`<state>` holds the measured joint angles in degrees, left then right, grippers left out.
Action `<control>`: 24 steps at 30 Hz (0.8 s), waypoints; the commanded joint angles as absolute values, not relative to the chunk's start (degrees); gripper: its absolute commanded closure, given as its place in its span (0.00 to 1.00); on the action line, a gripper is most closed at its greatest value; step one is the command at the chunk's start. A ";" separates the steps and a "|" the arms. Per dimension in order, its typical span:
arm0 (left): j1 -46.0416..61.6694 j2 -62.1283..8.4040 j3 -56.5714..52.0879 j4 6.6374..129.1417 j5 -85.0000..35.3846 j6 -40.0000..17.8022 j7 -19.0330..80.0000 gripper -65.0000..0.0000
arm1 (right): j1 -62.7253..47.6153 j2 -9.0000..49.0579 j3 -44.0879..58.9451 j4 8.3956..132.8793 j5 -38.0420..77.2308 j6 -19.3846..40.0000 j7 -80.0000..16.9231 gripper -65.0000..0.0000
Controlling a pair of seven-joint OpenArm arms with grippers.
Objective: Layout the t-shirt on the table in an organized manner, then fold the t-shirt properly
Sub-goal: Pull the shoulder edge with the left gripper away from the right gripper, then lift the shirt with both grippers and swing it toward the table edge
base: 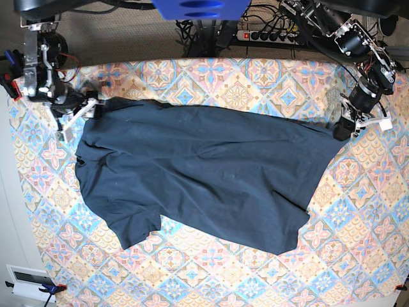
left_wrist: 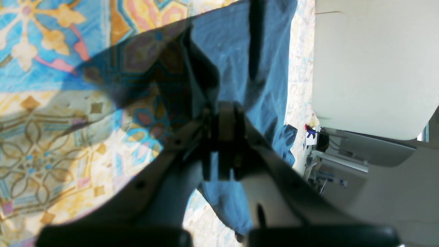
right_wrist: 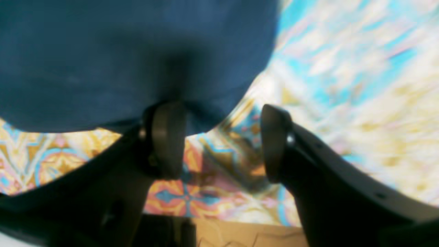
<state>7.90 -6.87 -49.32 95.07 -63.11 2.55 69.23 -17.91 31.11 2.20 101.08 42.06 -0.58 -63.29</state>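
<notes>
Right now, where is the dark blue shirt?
In the base view the t-shirt lies spread across the table, its right corner pinched by the left gripper.

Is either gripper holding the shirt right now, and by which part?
The left gripper is shut on the t-shirt, pinching its hem corner lifted off the table. The right gripper holds nothing; its jaws stand open beside the shirt's edge.

Base view: overhead, looking straight down on the whole table (base: 358, 211), with the t-shirt (base: 198, 173) spread across the centre. Left wrist view: close behind the left gripper (left_wrist: 223, 116) at the base view's 3 o'clock, facing along shirt fabric. Right wrist view: very near the right gripper (right_wrist: 219, 140) at 10 o'clock; all three share shirt and tiled cloth.
</notes>
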 commanded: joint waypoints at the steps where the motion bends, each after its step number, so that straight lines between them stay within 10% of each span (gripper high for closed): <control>1: 7.52 -7.78 -49.45 95.96 -64.48 2.07 69.23 1.00 | -16.57 32.66 2.15 101.05 42.07 -0.48 -62.11 0.48; 16: 7.52 -7.78 -49.36 95.96 -64.48 2.07 69.32 1.00 | -16.40 30.20 0.75 94.90 42.07 -0.48 -58.86 0.48; 24: 7.52 -7.78 -49.36 95.87 -64.48 2.07 69.32 1.00 | -16.31 26.15 0.84 95.08 42.07 -0.48 -58.86 0.64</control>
